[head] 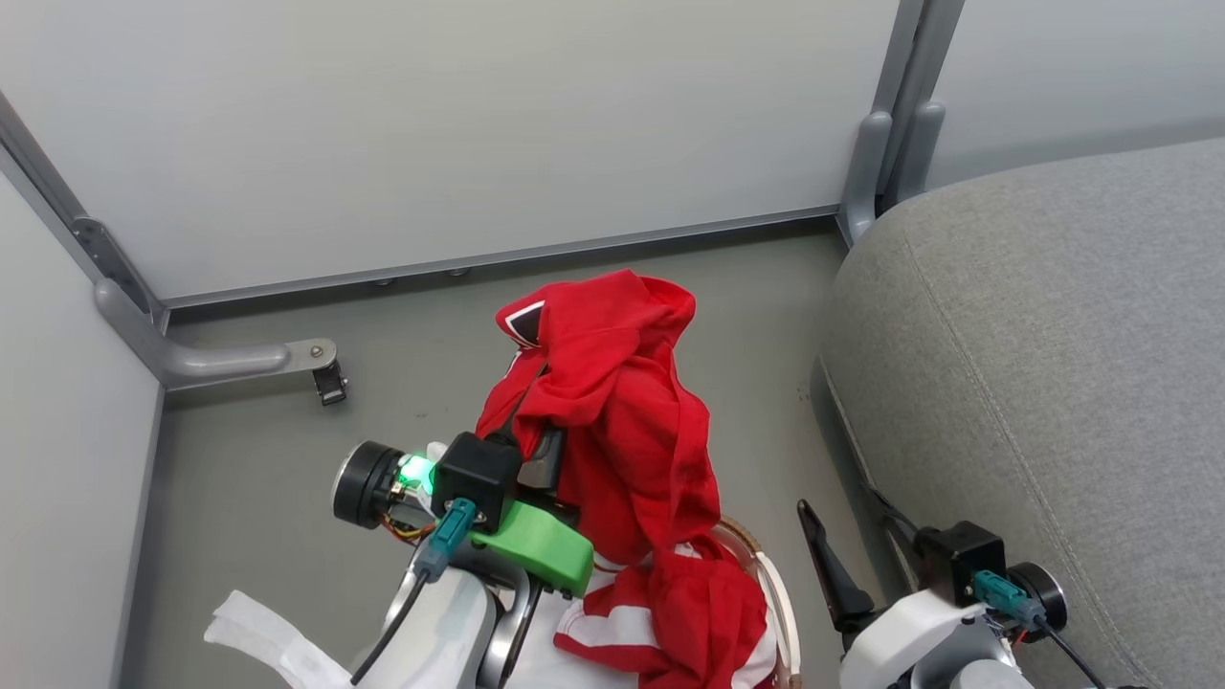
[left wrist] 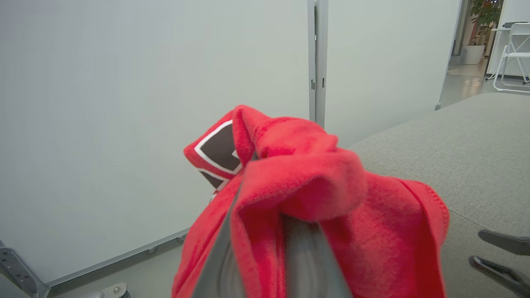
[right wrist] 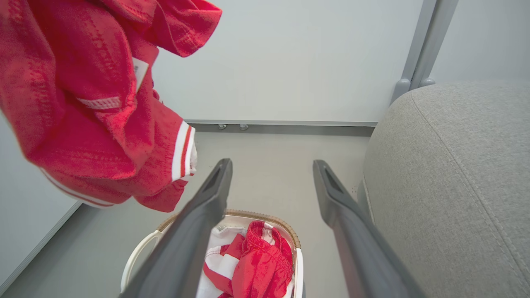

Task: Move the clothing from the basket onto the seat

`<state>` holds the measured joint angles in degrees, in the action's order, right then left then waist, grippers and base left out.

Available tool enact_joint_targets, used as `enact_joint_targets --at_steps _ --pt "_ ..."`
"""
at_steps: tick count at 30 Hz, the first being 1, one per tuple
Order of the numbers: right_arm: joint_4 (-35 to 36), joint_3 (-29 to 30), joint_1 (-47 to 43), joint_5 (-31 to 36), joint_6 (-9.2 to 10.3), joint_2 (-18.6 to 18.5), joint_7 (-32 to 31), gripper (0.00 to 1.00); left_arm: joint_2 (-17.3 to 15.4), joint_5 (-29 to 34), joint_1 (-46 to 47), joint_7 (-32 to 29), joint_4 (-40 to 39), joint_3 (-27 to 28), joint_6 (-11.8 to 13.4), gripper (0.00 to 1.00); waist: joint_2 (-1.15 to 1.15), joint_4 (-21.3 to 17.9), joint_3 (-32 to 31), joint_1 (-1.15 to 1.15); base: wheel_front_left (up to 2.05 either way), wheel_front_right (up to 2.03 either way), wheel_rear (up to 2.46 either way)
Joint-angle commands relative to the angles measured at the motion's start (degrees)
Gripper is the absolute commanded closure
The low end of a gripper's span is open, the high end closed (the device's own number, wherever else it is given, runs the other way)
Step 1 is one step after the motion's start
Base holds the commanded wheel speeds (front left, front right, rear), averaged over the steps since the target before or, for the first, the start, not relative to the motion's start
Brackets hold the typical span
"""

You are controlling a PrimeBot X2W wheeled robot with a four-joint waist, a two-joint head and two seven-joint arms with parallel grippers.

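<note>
My left gripper (head: pixel 538 435) is shut on a bright red garment (head: pixel 612 421) with a black-and-white mark, held up above the floor. The cloth drapes over its fingers (left wrist: pixel 304 256) and hides the tips. A second red garment with white stripes (right wrist: pixel 256 260) lies in the cream basket (right wrist: pixel 265 215) with a brown rim, to the left of my right gripper (right wrist: pixel 272 165). That gripper stands open with nothing between its fingers, close beside the grey seat (head: pixel 1053 383). In the right wrist view the lifted garment (right wrist: pixel 83 103) hangs at the upper left. The seat (left wrist: pixel 455 145) lies to the right of the held cloth.
Pale partition panels with grey metal frames close off the back and left. A frame foot with a small caster (head: pixel 325 378) juts onto the grey floor (head: pixel 287 459). A white strip (head: pixel 258 632) shows at the lower left. A white chair (left wrist: pixel 513 54) stands far off.
</note>
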<state>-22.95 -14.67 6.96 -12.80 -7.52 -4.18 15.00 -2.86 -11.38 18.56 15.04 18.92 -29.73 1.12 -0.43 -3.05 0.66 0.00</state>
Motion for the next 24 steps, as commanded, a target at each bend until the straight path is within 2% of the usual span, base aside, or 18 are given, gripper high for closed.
enact_joint_targets --at_steps 1,12,17,24 --pt "0.7 -0.8 -0.5 0.0 0.06 -0.2 0.3 0.00 -0.1 -0.2 0.7 0.2 0.0 0.0 0.4 1.00 0.43 -0.1 -0.6 0.00 0.00 0.00 0.00" --pt "14.4 -13.9 6.1 -1.4 0.06 -4.1 0.3 0.00 -0.1 -0.9 -0.3 0.2 1.4 -1.5 0.5 1.00 0.43 -0.4 -0.6 0.00 0.00 0.00 0.00" --pt "12.4 -18.0 9.2 -1.4 0.06 -4.8 0.3 0.00 -0.1 -1.7 0.1 0.2 1.2 -3.2 0.4 1.00 0.43 0.3 -0.7 0.00 0.00 0.00 0.00" --pt "3.8 -21.0 12.9 -0.8 0.06 -3.4 0.3 0.00 -0.1 -4.1 0.1 0.2 0.2 -7.3 -0.9 1.00 0.43 2.1 -0.8 0.00 0.00 0.00 0.00"
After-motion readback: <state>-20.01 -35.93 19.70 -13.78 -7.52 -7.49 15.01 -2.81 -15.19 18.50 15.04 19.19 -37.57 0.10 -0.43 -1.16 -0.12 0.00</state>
